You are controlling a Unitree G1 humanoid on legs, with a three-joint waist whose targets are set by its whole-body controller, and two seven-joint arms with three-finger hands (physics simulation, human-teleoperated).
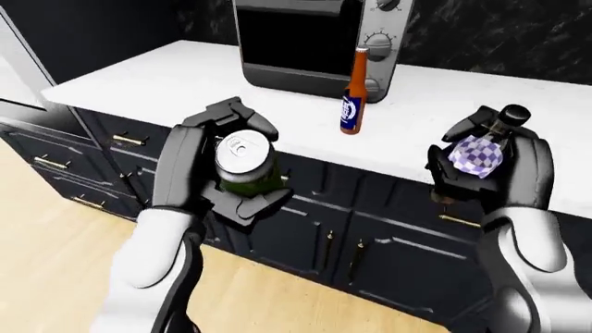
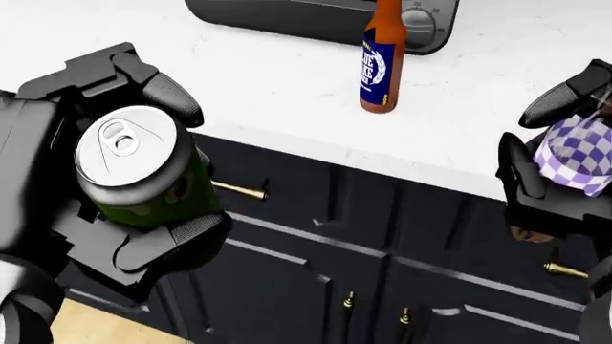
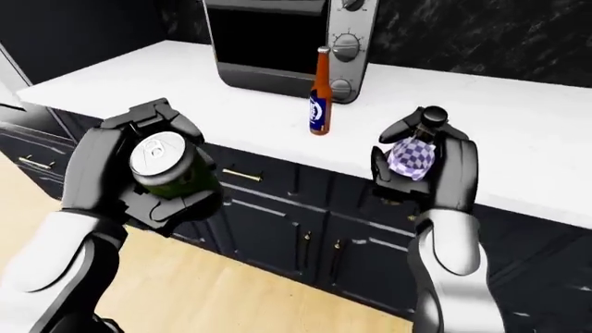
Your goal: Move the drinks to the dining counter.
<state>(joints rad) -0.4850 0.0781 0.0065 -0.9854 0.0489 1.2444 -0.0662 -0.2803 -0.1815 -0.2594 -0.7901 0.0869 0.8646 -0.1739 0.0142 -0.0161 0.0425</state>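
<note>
Dark kitchen w/ black marbled wall; white stone table runs across the top of the eye views, over navy cabinets w/ brass pulls, wood floor at lower left. A silver-and-black toaster oven sits on the table at upper centre. Just beside its knob panel stands a brown beer bottle, blue label, upright, untouched, near the table's edge.

Left hand is clenched round a green soda can: fingers wrap its far side, thumb under its lower right, silver top w/ pull tab facing the head cam. The can is held clear of the table, out over the cabinet doors, slightly tilted.

Right hand grips a small dark bottle w/ purple-white checkered label; black neck and cap stick up between the fingers, roughly upright. In the head view it's cut by the right edge. Also off the table, over the cabinets.

Both held drinks are well apart from the beer bottle, one on each side of it in the eye views.
</note>
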